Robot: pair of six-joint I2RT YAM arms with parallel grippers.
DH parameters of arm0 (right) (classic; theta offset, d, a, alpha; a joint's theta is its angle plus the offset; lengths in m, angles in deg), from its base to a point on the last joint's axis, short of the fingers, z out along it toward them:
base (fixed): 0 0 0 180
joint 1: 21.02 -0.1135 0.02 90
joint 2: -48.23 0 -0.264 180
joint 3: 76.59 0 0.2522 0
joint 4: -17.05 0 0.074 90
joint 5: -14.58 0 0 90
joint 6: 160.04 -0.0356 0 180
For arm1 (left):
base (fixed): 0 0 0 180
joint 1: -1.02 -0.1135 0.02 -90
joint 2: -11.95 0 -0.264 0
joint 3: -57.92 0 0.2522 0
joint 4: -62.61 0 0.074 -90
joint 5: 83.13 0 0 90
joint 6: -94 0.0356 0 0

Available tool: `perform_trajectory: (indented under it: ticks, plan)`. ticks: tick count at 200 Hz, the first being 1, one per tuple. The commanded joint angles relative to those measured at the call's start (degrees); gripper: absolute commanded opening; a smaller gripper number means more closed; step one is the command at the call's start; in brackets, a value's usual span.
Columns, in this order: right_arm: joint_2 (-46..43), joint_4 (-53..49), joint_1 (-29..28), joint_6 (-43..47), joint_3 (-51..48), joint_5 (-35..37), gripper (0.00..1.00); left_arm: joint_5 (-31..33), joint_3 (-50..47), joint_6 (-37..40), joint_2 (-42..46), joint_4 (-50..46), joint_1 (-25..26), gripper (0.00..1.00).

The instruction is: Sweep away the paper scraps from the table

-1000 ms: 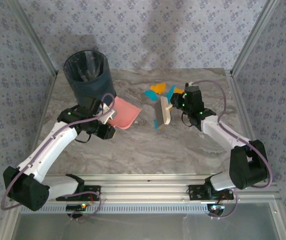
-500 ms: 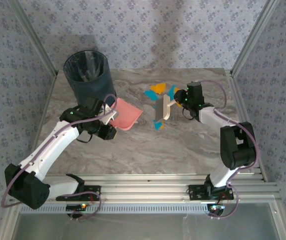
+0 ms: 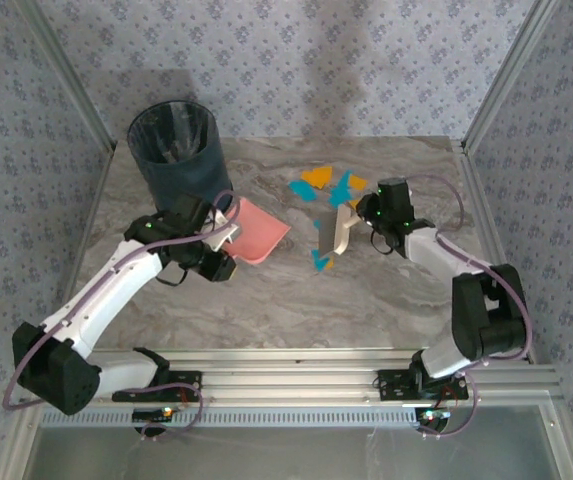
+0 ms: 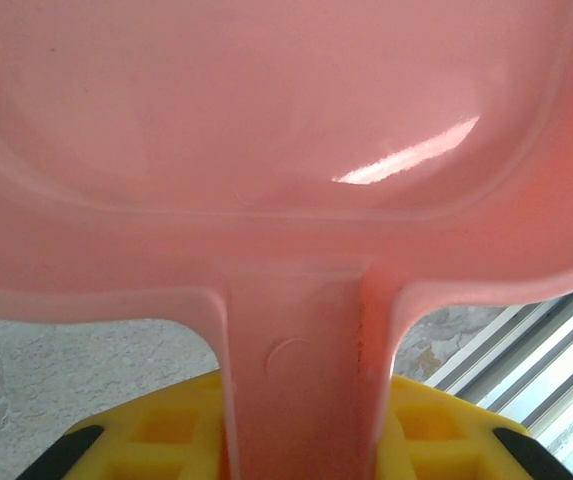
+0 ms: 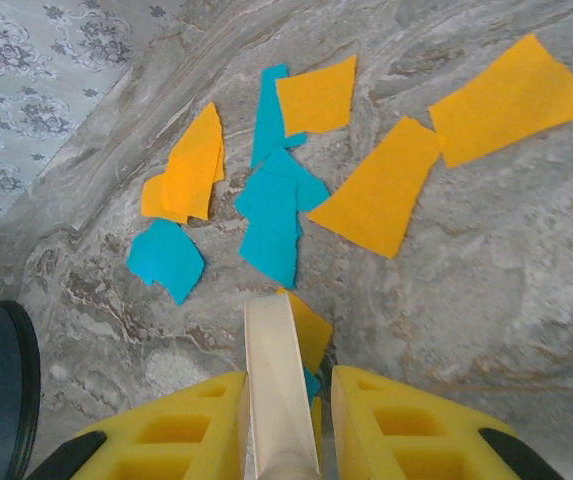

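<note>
Overhead camera, behind the arm bases, looks down over the whole counter [image 3: 296, 300]. Left wrist camera sits tight against the pink dustpan [image 4: 286, 120]. Right wrist camera looks past the right tool [image 5: 284, 405] and brush [image 5: 269, 335] onto the paper scraps [image 5: 276, 215]; overhead view shares both.

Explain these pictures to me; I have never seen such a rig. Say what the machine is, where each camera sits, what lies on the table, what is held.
This is a robot: two arms bolted at the near edge of a table. One picture looks down from above and behind them; the other two come from a camera on each wrist. The jaws of the left arm are shut on the handle of a pink dustpan. The jaws of the right arm are shut on a pale brush. Teal and orange paper scraps lie on the table by and beyond the brush, and a dark bin stands at the far left.
</note>
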Motion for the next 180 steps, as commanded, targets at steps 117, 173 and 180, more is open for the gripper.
perform_trajectory:
  ticks: [117, 173, 180]
  plan:
    - [-17.98, -2.30, -2.64, 5.96, -6.69, 3.42, 0.00, 1.76, -0.93, 14.13, -8.36, -0.37, 12.74, 0.00]
    - [-20.69, -7.26, -2.58, 14.72, -4.23, 4.49, 0.00, 1.64, 0.84, 17.32, -13.47, -3.72, 15.03, 0.00]
    - [-20.78, -8.68, -2.62, 16.25, -3.42, 5.46, 0.00, 1.65, 1.38, 17.53, -14.40, -4.30, 15.32, 0.00]
